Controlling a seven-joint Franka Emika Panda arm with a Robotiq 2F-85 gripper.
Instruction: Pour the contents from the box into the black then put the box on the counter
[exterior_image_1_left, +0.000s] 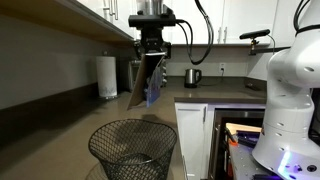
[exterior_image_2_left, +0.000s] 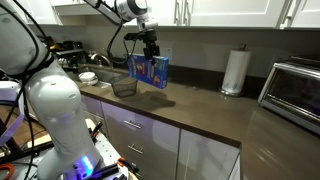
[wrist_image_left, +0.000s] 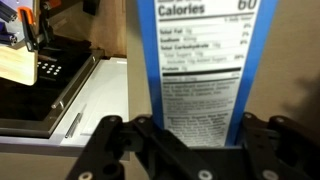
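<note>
Wrist view: the end effector (wrist_image_left: 195, 138) grips the blue box (wrist_image_left: 195, 60), jaws partway closed around it. In an exterior view the box hangs over the tabletop (exterior_image_2_left: 200, 105), black basket (exterior_image_2_left: 124, 87) at its eight o'clock.

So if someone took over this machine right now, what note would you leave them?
Claw: shut on the box, holding it tilted in the air above the counter.
Black basket: close by, lower than the box; no packets visible in it.
Done: box is picked up.
Left: the pour looks not yet done, though that is hard to tell; then set the box on the counter.
</note>
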